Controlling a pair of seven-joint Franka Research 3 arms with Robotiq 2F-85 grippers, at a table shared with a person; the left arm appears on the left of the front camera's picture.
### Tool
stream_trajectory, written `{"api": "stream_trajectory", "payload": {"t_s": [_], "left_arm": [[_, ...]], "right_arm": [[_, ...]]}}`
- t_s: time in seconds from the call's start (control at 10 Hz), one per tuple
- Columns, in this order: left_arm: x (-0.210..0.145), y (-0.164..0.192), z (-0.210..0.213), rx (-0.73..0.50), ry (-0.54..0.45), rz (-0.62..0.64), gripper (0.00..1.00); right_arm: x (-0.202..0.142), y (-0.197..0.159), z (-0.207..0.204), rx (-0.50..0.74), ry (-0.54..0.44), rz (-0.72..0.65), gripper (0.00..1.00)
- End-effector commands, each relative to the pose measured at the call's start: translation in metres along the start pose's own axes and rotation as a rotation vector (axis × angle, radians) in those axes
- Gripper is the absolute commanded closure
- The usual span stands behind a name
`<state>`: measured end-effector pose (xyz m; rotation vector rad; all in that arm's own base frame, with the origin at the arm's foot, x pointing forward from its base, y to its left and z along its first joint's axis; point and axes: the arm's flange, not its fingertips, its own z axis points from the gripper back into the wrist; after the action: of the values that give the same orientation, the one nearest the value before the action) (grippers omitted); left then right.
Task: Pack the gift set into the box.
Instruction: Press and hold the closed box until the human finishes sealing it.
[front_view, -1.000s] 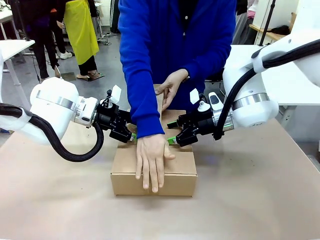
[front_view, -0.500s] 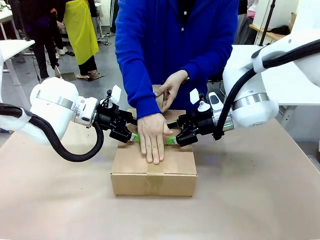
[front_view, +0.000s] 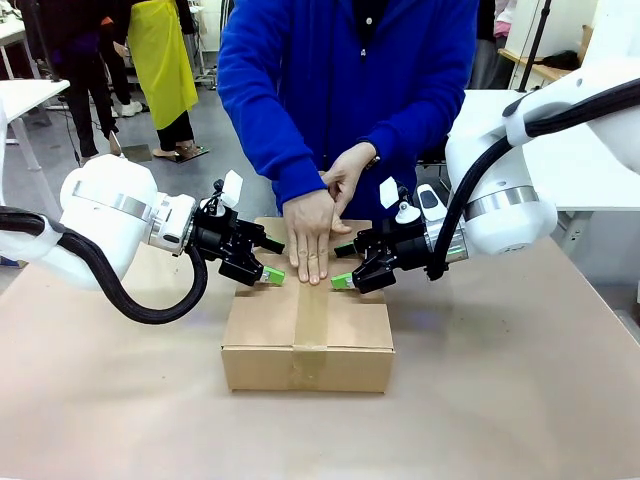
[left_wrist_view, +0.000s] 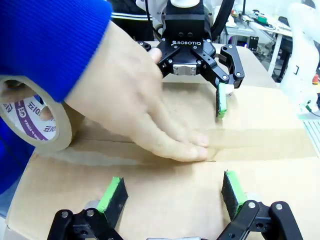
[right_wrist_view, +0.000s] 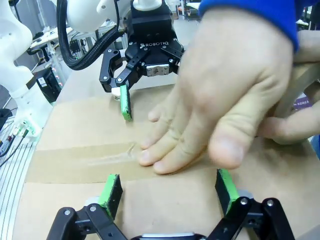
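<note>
The brown cardboard box (front_view: 262, 345) sits closed at mid-table, a strip of brown tape (front_view: 312, 325) running along its top seam. The gift set is hidden from view. My left gripper (front_view: 268, 259) is open, its green pads (left_wrist_view: 113, 193) resting on the left top flap. On the right flap my right gripper (front_view: 345, 265) is open too, pads (right_wrist_view: 225, 188) down on the cardboard. Between the two, the person's hand (front_view: 305, 236) presses flat on the tape near the box's far edge. Neither gripper holds anything.
The person in a blue sleeve stands at the far side, the other hand holding a tape roll (left_wrist_view: 30, 120) just behind the box. Bare brown tabletop (front_view: 500, 400) lies in front of the box and to both sides. Other people stand far back left.
The person's flat hand has slid along the tape from the box's near edge to its far edge. Both grippers have stayed in place on the flaps.
</note>
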<state>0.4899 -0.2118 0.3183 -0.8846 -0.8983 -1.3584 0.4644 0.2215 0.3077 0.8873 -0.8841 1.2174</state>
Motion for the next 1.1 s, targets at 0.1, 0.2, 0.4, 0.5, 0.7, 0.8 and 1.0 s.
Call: {"api": "stream_trajectory", "payload": {"t_s": [0.1, 0.2, 0.4, 0.5, 0.7, 0.8, 1.0], "left_arm": [[-0.0021, -0.0028, -0.0023, -0.013, -0.002, 0.004, 0.0], [-0.0021, -0.0028, -0.0023, -0.013, -0.002, 0.004, 0.0], [-0.0021, -0.0028, -0.0023, -0.013, -0.002, 0.004, 0.0], [-0.0021, -0.0028, -0.0023, -0.013, -0.002, 0.004, 0.0], [-0.0021, -0.0028, -0.0023, -0.013, -0.002, 0.004, 0.0], [-0.0021, -0.0028, -0.0023, -0.013, -0.002, 0.004, 0.0], [-0.0021, -0.0028, -0.0023, -0.013, -0.002, 0.004, 0.0]], "right_arm": [[0.0002, 0.0016, -0.0024, -0.015, 0.018, 0.01, 0.0], [0.0002, 0.0016, -0.0024, -0.015, 0.018, 0.01, 0.0], [0.0002, 0.0016, -0.0024, -0.015, 0.018, 0.01, 0.0], [0.0002, 0.0016, -0.0024, -0.015, 0.018, 0.01, 0.0], [0.0002, 0.0016, -0.0024, -0.015, 0.018, 0.01, 0.0], [0.0002, 0.0016, -0.0024, -0.015, 0.018, 0.01, 0.0], [0.0002, 0.0016, -0.0024, -0.015, 0.018, 0.01, 0.0]]}}
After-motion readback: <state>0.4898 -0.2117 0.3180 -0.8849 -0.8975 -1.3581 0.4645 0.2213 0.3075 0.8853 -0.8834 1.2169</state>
